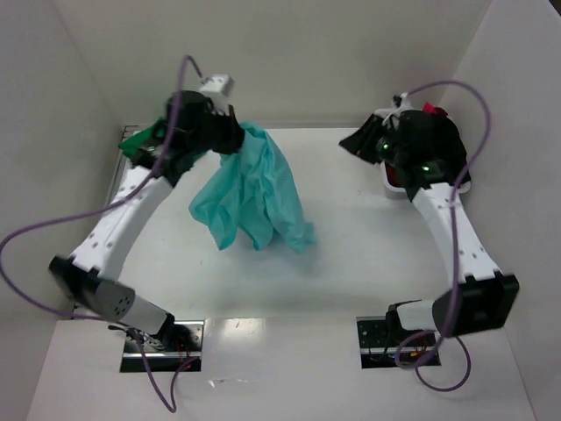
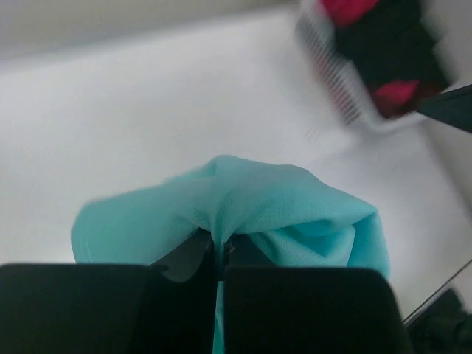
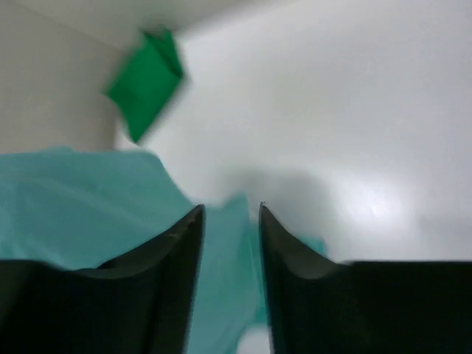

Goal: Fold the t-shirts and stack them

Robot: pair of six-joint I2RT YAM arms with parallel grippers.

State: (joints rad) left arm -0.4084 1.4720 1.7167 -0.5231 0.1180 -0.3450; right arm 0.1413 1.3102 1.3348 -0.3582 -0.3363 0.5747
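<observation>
The left gripper (image 2: 219,247) is clamped shut on a bunched fold of the teal shirt (image 1: 254,197). It holds the shirt up off the counter (image 1: 368,254), toward 11 o'clock in the top view. Lifting it this way lets the cloth fall open under its own weight, which is probably meant to expose an edge or corner for a second grasp before it is spread out.

The shirt hangs as a crumpled drape, not flat. Its long axis runs from the pinch at 11 o'clock down toward 5 o'clock, with the loose end pointing at 5. That end seems to reach the counter, though I cannot tell for sure.

The right gripper (image 3: 228,210) sits at about 1 o'clock, above the basket (image 1: 465,184), and faces the hanging cloth. Its jaws are a narrow gap apart with nothing between them, so it looks ready to take a free edge.

A folded green shirt (image 1: 140,140) lies in the corner at 10 o'clock, likely the start of the stack. A red shirt (image 2: 346,9) and a black shirt (image 2: 391,44) wait in the basket.
</observation>
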